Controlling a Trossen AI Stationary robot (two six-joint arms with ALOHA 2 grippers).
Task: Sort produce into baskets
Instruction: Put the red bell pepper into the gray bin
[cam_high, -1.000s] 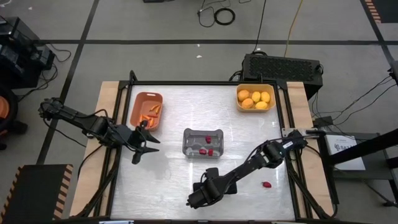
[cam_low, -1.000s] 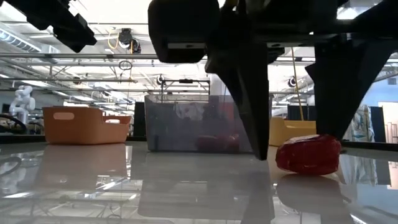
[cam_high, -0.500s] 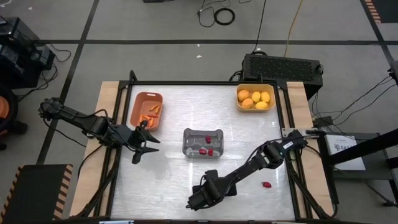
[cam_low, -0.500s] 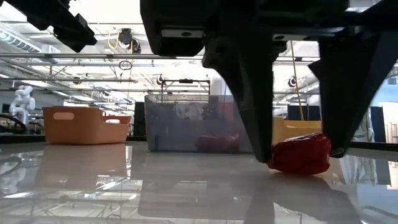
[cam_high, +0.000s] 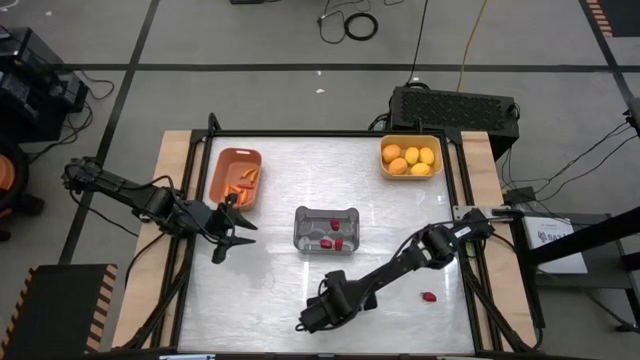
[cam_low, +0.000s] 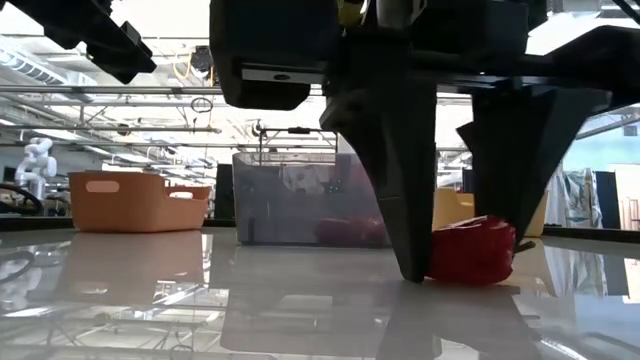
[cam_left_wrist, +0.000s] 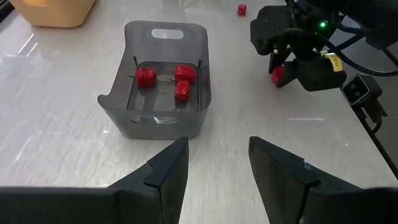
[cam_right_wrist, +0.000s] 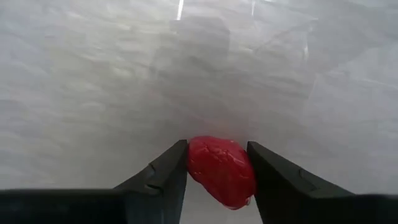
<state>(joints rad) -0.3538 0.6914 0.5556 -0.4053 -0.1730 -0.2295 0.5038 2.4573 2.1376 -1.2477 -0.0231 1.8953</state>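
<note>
Change: the right hand (cam_right_wrist: 216, 163) has narrowed its fingers (cam_right_wrist: 163, 177) since a second ago; then the red berry (cam_right_wrist: 221, 170) sat loose beside one finger, now both fingers press its sides.
Meaning: the pick looks made or nearly made; I judge the next step to be a lift and a carry toward the grey basket (cam_high: 326, 229).
Right hand state: closed partway onto the berry, which seems to rest on the table (cam_high: 290, 180) and is not yet raised.
Berry and hand: the berry sits squarely between the fingertips, touching both, low at the tips.
Right hand place: at about 6 o'clock on the table in the high view (cam_high: 310, 322), near the front edge.
Grey basket: at table centre, at 12 o'clock from the right hand, holding three red berries (cam_left_wrist: 175, 79).
Stray berry (cam_high: 428, 297): alone on the table at about 3 o'clock from the right hand, well apart from it, not yet sorted.
Left hand (cam_high: 226, 236): waiting at 9 o'clock on the table, just beside the brown basket (cam_high: 236, 177); fingers parted, holding nothing.
Brown basket: at 10 o'clock, with carrot sticks (cam_high: 245, 182) inside.
Yellow basket (cam_high: 410, 158): at 1 o'clock, with round yellow fruits (cam_high: 411, 156) inside.
Task progress: by my reading nearly done, two berries left outside the baskets.
</note>
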